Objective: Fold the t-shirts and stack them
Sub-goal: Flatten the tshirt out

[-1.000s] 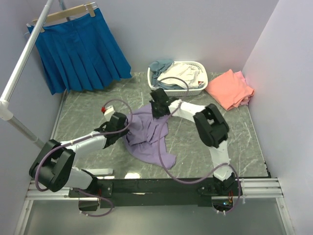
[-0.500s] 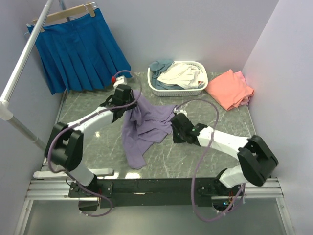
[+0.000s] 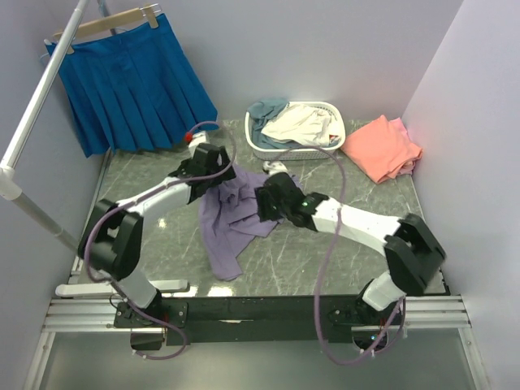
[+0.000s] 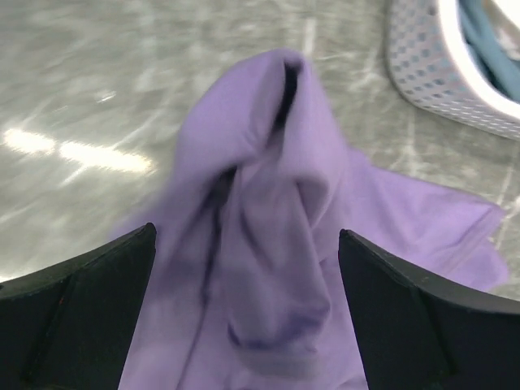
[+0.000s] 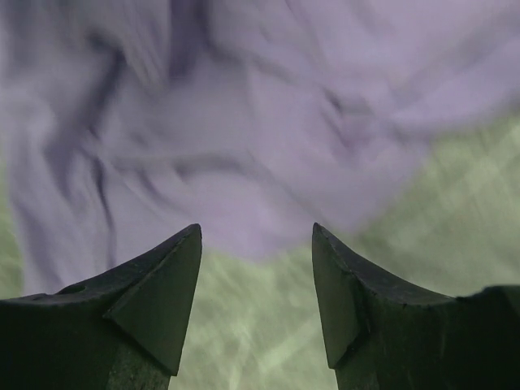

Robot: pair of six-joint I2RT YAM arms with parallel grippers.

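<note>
**Both claws open over the purple tee**

We're right over the middle of the table (image 3: 130, 175), and the purple tee (image 3: 236, 215) is sprawled there in a rumpled heap, one long tail trailing toward the near edge. It's unfolded, all creases and ridges.

Left claw (image 3: 213, 169) sits at the tee's far-left corner. From the left wrist you can see it plainly: both fingers spread wide, and the cloth rises between and just beyond them in a tall, soft hump. Nothing is pinched, and the fingers stand clear on either side of the fabric.

Right claw (image 3: 266, 203) comes in from the other side, over the tee's right edge. The right wrist view is blurred, but the fingers are parted with a gap between them. The purple cloth fills the upper part of that view, its edge just ahead of the tips, with bare table showing in the gap. It holds nothing.

So the tee lies between the two claws, left at its top corner, right at its flank.

Behind, the basket (image 3: 276, 151) holds a cream tee (image 3: 302, 122) and a grey-blue tee (image 3: 264, 110). Coral tees (image 3: 380, 146) lie in the far-right corner. A blue skirt (image 3: 134, 81) hangs far left.
</note>
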